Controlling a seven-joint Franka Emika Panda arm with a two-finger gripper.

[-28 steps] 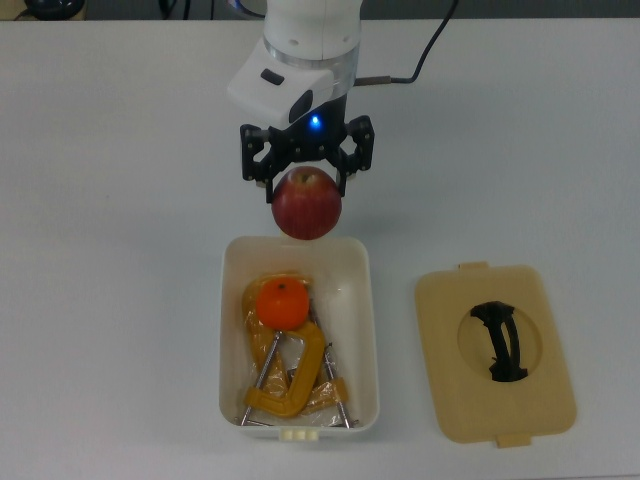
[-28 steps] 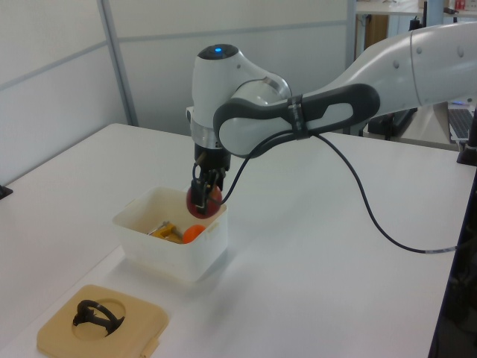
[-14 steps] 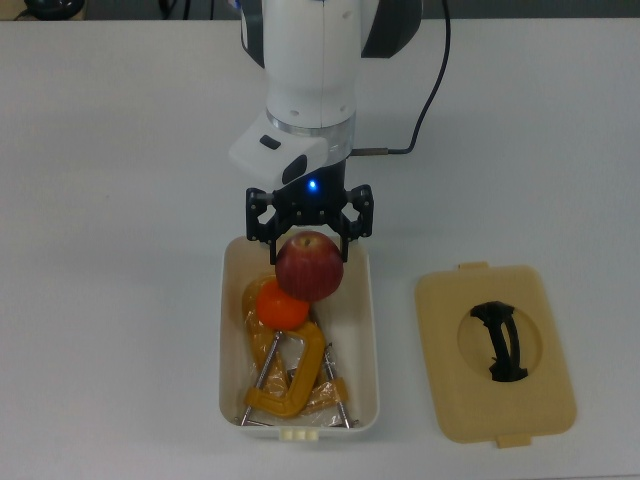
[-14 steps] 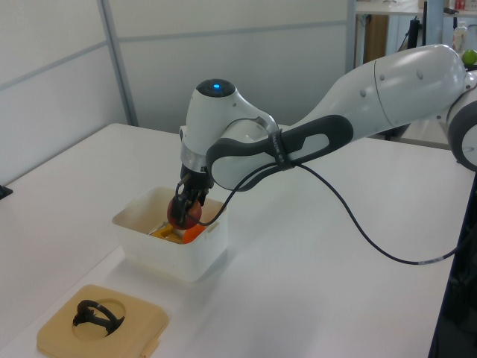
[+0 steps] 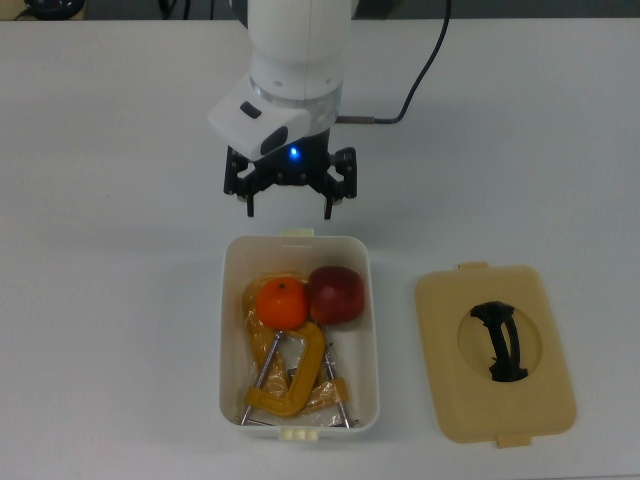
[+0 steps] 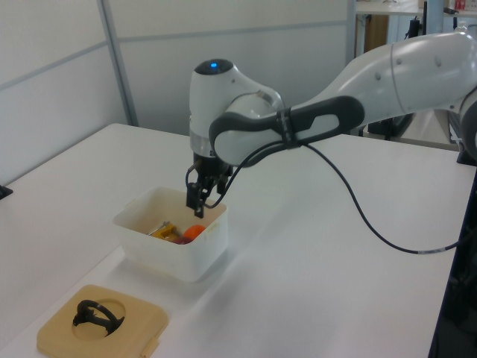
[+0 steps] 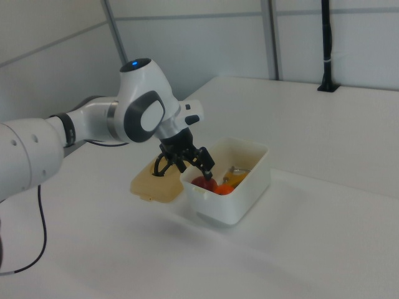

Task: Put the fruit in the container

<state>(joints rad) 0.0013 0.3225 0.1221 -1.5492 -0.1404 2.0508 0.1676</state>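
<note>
The white container (image 5: pixel 227 330) (image 6: pixel 145 250) (image 7: pixel 249 187) holds both pieces of fruit. A red apple (image 5: pixel 336 294) (image 7: pixel 203 184) lies in its upper right part in the top view, touching the orange tangerine (image 5: pixel 281 303) (image 6: pixel 194 232) (image 7: pixel 221 189) beside it. Yellow-orange clamps (image 5: pixel 290 380) lie under and below them in the top view. My gripper (image 5: pixel 288 208) (image 6: pixel 198 205) (image 7: pixel 187 163) hovers open and empty just above the box's short end nearest the arm.
A tan lid (image 5: pixel 495 355) (image 6: pixel 100 322) (image 7: pixel 149 180) with a black handle lies flat on the white table (image 5: pixel 110 200), at the top view's right of the box. A black cable (image 5: pixel 425 60) runs from the arm across the table.
The gripper let go of the apple, which now rests in the box beside the tangerine. The gripper then rose and drew back toward the top view's upper edge.
</note>
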